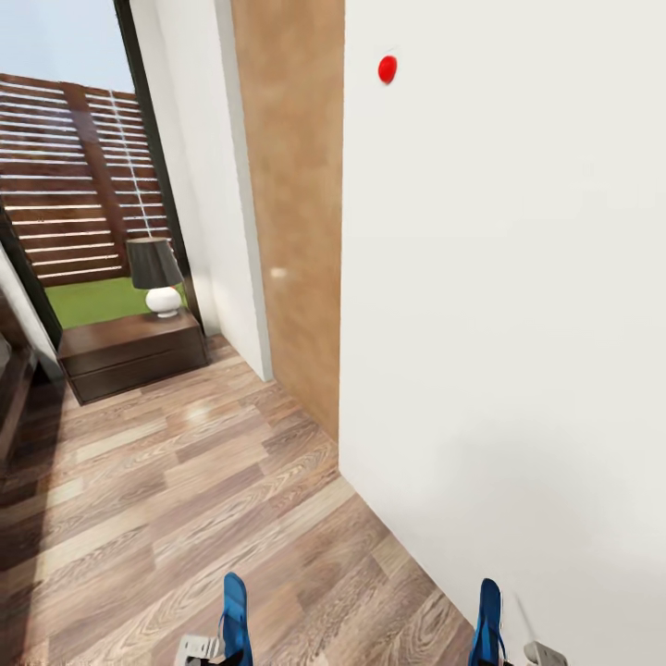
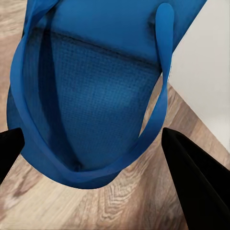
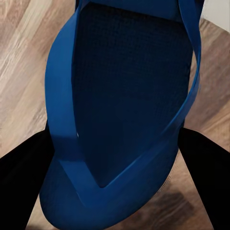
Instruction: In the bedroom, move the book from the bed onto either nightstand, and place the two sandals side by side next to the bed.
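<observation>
Each gripper holds one bright blue sandal above the plank floor. In the head view, the left sandal (image 1: 236, 615) stands on edge over my left gripper (image 1: 215, 650), and the right sandal (image 1: 487, 622) over my right gripper (image 1: 518, 655). The left wrist view has its sandal (image 2: 96, 86) between black fingers (image 2: 196, 182), and the right wrist view has the other sandal (image 3: 124, 96) pinched between fingers (image 3: 24, 177). A dark brown nightstand (image 1: 129, 351) stands far ahead on the left, by the window. The book is out of view. A dark strip of the bed frame (image 1: 11, 393) shows at the left edge.
A lamp (image 1: 155, 273) with a dark shade sits on the nightstand. A white wall (image 1: 509, 324) rises close on my right, with a brown door (image 1: 291, 213) beyond it. Open plank floor (image 1: 185, 490) stretches toward the nightstand. A wooden fence and grass show through the window.
</observation>
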Tool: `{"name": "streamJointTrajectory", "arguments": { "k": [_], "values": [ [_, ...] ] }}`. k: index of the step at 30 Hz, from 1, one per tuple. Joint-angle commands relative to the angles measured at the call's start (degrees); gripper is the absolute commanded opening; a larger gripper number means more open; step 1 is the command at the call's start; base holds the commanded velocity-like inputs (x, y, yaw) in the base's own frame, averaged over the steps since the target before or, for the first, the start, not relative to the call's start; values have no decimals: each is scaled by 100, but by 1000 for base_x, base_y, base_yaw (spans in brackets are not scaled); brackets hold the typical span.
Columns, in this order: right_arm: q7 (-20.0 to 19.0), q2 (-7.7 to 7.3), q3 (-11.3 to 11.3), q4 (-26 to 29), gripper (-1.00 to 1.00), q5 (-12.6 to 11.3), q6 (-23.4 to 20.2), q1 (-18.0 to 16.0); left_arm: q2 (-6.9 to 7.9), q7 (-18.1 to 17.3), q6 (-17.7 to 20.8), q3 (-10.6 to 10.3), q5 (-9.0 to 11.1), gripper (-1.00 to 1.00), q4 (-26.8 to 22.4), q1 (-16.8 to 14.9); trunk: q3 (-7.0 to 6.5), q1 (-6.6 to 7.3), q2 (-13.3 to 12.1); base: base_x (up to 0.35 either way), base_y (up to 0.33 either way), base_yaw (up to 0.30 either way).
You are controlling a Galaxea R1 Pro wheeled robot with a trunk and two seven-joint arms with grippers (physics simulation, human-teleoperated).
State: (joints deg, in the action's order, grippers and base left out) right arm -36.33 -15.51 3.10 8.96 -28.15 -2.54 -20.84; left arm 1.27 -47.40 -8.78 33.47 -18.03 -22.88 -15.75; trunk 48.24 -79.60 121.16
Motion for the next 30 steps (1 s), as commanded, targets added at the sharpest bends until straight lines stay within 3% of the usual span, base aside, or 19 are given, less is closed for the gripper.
{"name": "streamJointTrajectory", "arguments": {
  "k": [1, 30],
  "values": [
    [-13, -4, 31, 2, -100, -59, -27, 0, -4, -24, -36, 46, -61, -100, 3, -7, 5, 1, 2, 0, 0, 233],
    [-14, -4, 29, 3, -100, -59, -27, 0, -4, -24, -36, 46, -61, -100, 3, -7, 5, 1, 2, 0, 0, 233]
  ]
}}
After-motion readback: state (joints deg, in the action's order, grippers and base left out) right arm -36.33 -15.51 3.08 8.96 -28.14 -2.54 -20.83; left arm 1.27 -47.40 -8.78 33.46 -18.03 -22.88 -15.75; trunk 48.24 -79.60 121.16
